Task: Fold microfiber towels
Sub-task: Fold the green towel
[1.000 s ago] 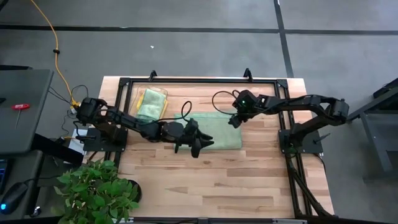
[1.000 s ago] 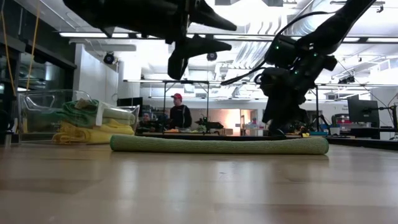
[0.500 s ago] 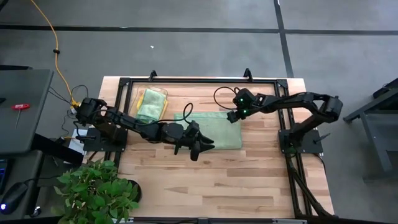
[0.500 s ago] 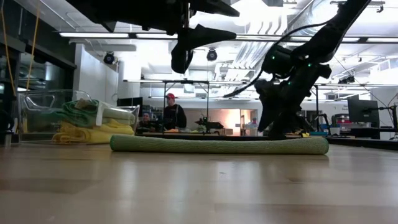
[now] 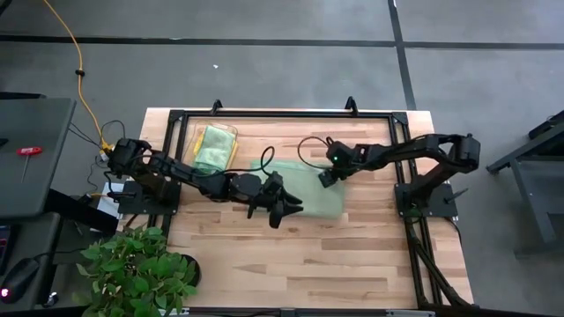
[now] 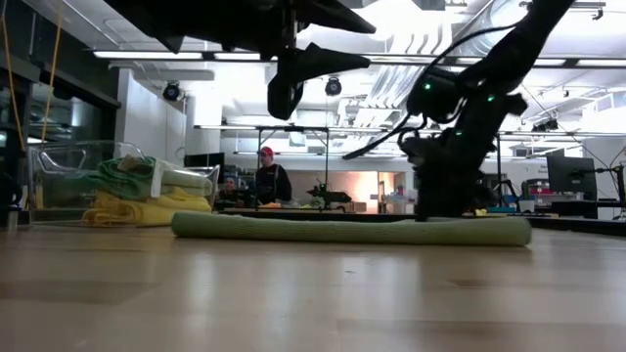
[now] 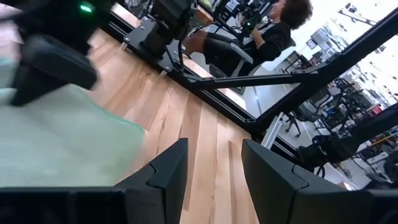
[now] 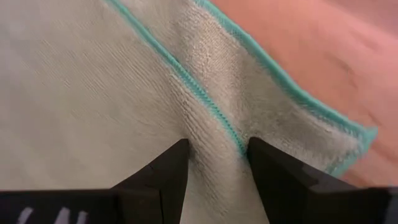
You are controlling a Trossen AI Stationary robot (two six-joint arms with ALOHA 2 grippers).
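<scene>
Sage-green towel (image 5: 308,189) lies mid-table, folded flat with a teal-stitched hem, and I have the right gripper (image 8: 214,163) pressed onto its far right part, jaws narrowly parted astride a ridge, seemingly to pinch it, while the left gripper (image 5: 280,205) hovers empty, parted, over its near-left edge.
</scene>
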